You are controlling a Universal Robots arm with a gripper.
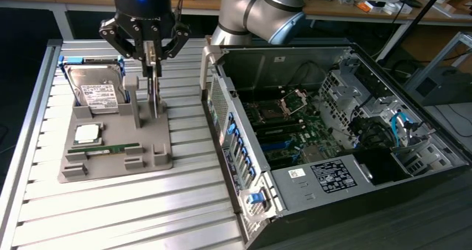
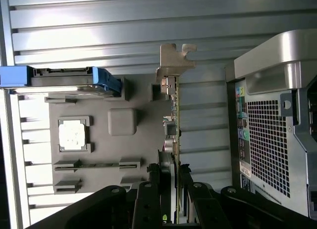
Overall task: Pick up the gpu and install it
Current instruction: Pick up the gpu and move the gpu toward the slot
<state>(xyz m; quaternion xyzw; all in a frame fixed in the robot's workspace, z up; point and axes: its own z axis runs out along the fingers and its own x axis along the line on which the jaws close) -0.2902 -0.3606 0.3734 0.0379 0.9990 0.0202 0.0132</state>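
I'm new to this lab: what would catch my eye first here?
The black pincer, closed on the upright gpu standing in the grey tray at the exterior view's left. Beside it, at that view's right, the open computer case shows its motherboard.

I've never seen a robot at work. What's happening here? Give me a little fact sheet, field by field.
gripper: above the grey tray, fingers closed on the gpu's top edge
gpu: standing on edge in the tray, not yet in the computer
other parts on tray: hard drive, memory stick, processor chip
computer case: lying open at the exterior view's right, motherboard exposed
surface: slatted metal table
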